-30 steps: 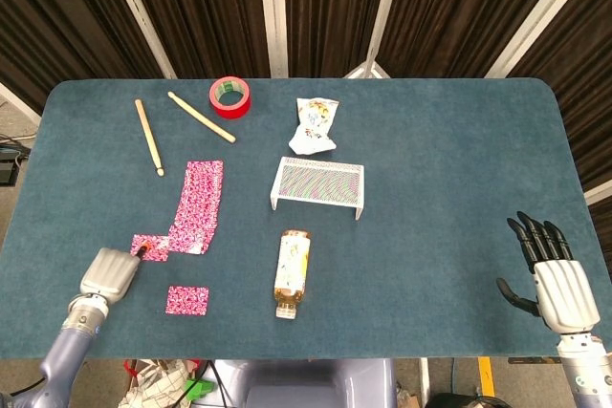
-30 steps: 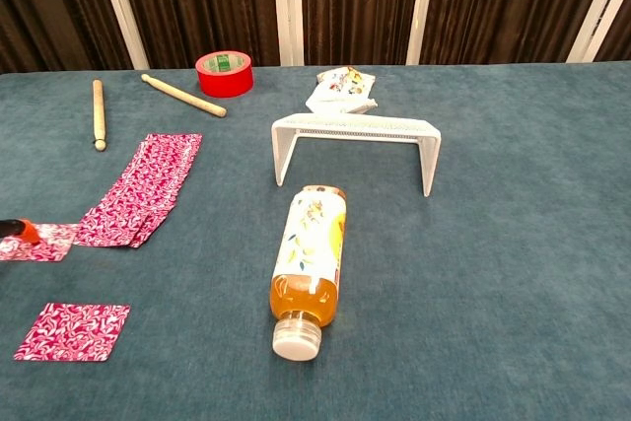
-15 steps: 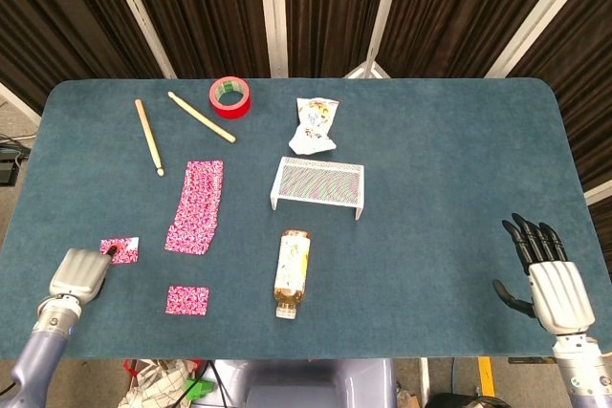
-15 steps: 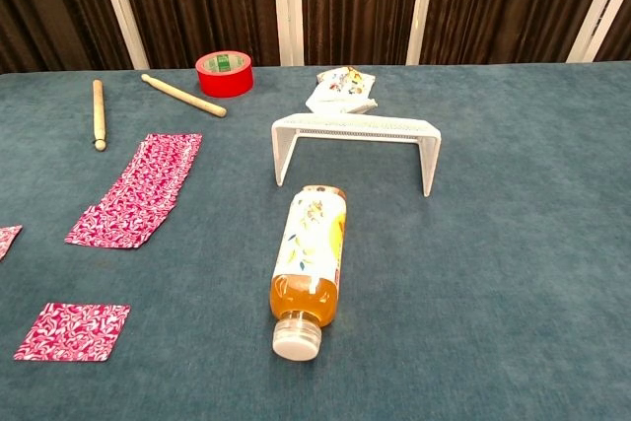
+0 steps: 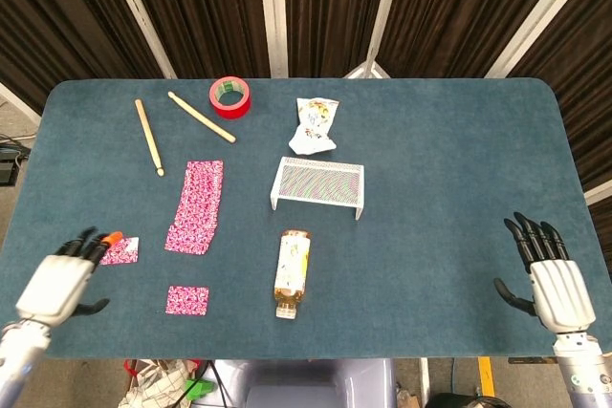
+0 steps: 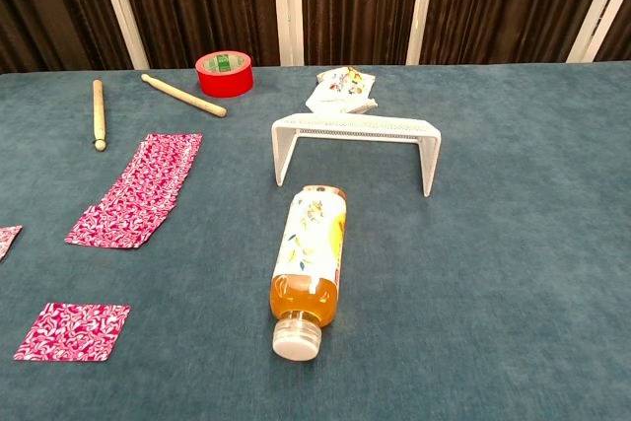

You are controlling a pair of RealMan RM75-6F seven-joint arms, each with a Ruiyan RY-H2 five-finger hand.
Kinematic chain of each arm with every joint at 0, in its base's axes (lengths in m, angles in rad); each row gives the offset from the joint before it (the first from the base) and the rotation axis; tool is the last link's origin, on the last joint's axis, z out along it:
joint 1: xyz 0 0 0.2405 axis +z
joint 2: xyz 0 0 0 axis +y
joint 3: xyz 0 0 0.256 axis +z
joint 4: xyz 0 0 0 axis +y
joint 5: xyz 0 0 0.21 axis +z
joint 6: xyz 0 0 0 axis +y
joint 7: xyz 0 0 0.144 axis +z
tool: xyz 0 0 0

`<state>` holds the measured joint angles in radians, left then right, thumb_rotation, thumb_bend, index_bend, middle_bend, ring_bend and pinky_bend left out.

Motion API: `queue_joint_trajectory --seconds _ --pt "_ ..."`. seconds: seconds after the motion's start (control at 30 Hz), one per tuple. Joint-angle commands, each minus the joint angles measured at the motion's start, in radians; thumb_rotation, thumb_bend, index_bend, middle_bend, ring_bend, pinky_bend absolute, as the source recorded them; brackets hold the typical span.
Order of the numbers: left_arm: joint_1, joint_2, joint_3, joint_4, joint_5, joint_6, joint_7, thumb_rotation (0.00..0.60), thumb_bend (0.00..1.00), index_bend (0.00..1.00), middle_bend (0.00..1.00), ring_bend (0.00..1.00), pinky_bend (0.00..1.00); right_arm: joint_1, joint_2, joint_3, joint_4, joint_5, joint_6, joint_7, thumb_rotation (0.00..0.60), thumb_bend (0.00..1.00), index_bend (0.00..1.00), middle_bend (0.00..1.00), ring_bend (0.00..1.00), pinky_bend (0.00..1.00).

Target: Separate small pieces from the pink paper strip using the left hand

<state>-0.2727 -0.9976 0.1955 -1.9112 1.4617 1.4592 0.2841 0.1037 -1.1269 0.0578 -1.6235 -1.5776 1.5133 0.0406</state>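
Pink paper with a swirly pattern lies flat on the blue table (image 5: 449,140): the long pink paper strip (image 5: 196,205) sits left of the middle, and two small pieces lie apart from it. One small piece (image 5: 120,250) is to the left of the strip's near end, and the other small piece (image 5: 186,300) is closer to the front edge, below the strip. The left hand (image 5: 62,279) is at the front left corner with its fingers spread and nothing in it; its fingertips reach just beside the first small piece, over its left edge. The right hand (image 5: 550,279) is far off at the front right, fingers spread too, holding nothing. A bottle (image 5: 292,272) of orange drink lies on its side near the middle, with a white wire shelf (image 5: 318,183) behind it. Farther back are a crumpled snack bag (image 5: 315,126), a red tape roll (image 5: 230,96) and two wooden sticks (image 5: 148,136).
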Motion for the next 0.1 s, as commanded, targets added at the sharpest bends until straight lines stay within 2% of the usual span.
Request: queue_joint_trajectory --seconds 0.03,0.1 --pt "0.144 -0.033 0.006 0.127 0.127 0.214 -0.137 0.6 0.17 0.11 0.04 0.0 0.13 0.0 -0.005 0.009 0.005 0.012 0.002 -0.01 0.6 0.31 0.0 0.04 0.09 0.07" --pt "0.172 -0.063 -0.01 0.17 0.134 0.26 -0.151 0.6 0.15 0.1 0.03 0.0 0.12 0.0 -0.009 0.011 0.01 0.014 0.004 -0.011 0.6 0.31 0.0 0.04 0.09 0.07"
